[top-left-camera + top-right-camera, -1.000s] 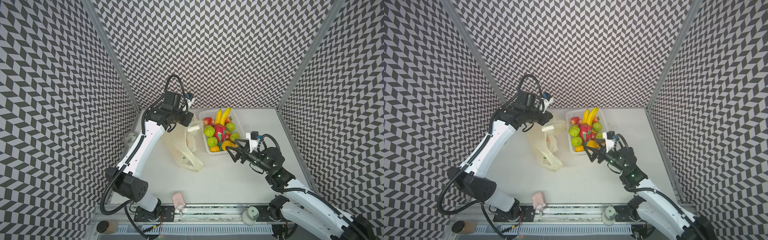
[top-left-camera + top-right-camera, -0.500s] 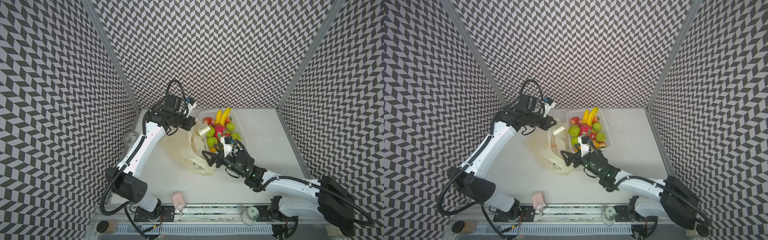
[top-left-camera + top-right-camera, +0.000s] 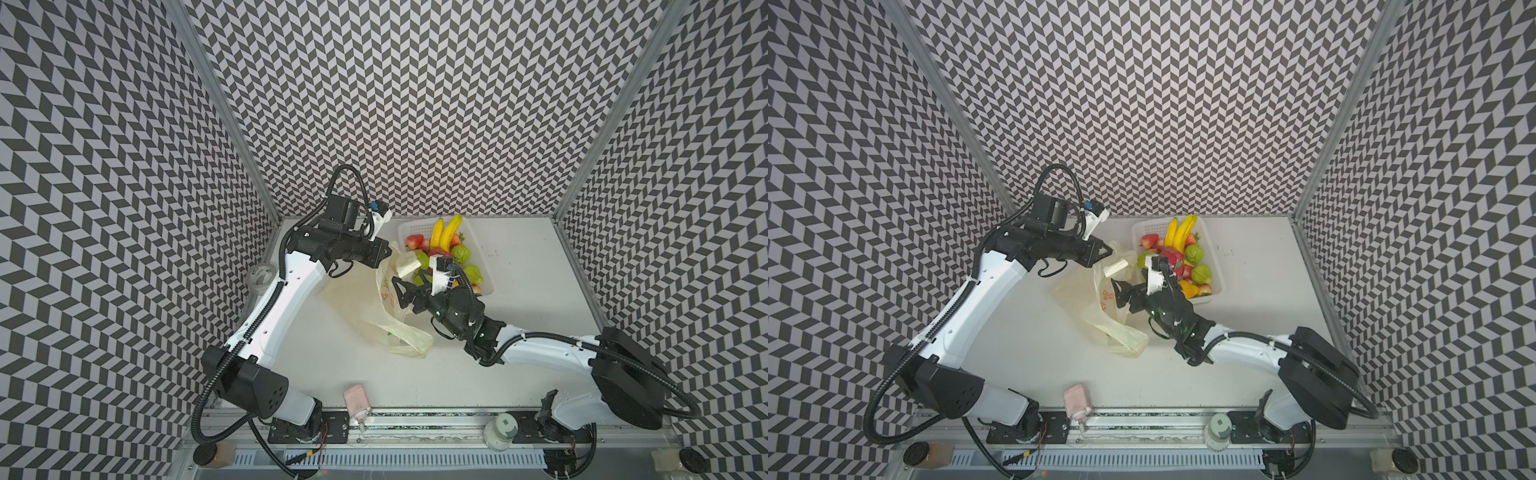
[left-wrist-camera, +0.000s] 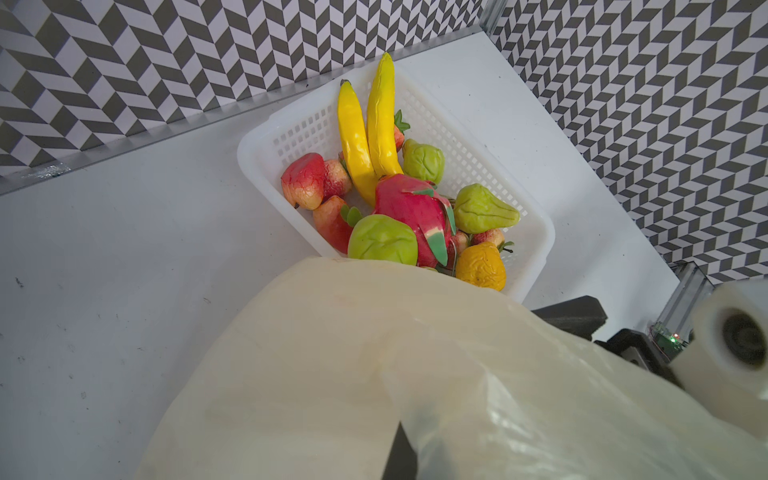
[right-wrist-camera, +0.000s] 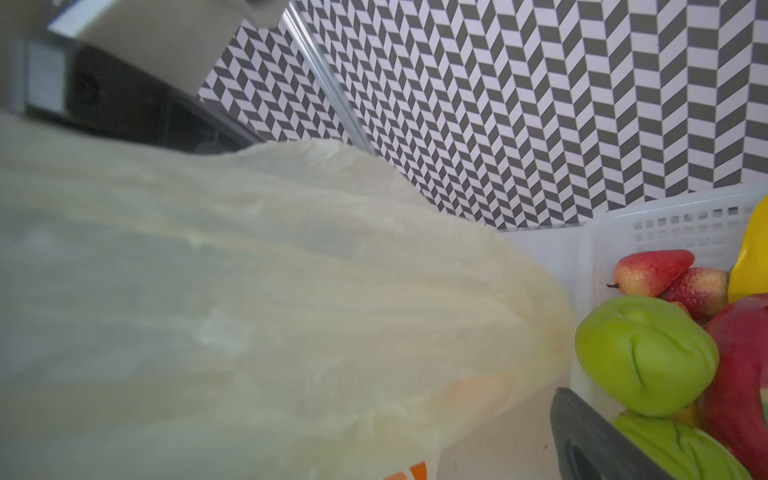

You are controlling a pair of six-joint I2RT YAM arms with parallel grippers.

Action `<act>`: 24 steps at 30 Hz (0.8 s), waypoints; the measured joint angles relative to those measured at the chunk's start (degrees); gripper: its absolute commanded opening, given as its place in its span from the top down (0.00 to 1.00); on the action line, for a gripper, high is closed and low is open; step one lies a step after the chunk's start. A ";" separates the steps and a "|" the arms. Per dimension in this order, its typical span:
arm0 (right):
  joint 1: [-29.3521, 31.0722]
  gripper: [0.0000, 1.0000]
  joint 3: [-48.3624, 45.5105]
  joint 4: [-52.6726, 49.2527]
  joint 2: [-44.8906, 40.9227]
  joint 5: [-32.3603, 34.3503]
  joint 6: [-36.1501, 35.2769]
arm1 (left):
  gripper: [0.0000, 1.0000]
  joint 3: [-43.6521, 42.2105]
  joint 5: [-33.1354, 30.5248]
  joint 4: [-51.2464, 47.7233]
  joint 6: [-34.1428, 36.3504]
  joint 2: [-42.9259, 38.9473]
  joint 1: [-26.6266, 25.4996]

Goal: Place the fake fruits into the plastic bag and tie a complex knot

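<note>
Having swung off the basket [image 3: 478, 241], where the fake fruits [image 3: 446, 232] are lying, the right pincer [image 3: 398, 294] is hovering wide open and empty at the plastic bag [image 3: 374, 320] just beside it, whose handle the clamped left pincer [image 3: 388, 250] is seemingly lifting, so mouth-opening is coming first

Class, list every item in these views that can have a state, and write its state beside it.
Basket, upright on the table.
Fruits, piled in the basket.
Bag, untied, one edge lifted, the rest slumped on the table.
Left gripper, shut on the bag's edge.
Right gripper, open, at the bag.
</note>
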 measured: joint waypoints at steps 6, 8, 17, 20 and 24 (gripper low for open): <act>0.00 0.60 1.75 2.89 1.75 3.69 -3.28 | 1.00 -0.02 0.66 0.02 1.18 -0.44 0.00; 0.00 0.83 2.23 3.41 1.79 4.90 -4.63 | 1.00 -0.02 0.66 0.00 1.57 -0.70 0.02; -0.07 1.00 2.51 -2.62 -1.99 9.40 -9.35 | 1.00 -0.15 -1.84 -0.37 3.56 -3.63 2.12; -0.68 1.00 2.45 -7.06 -5.68 10.01 -9.88 | 1.00 -0.24 -3.26 -0.35 4.26 -5.22 4.52; -2.56 1.00 2.25 -13.14 -10.34 10.16 -9.46 | 0.87 -0.24 -5.22 0.13 4.72 -6.45 6.49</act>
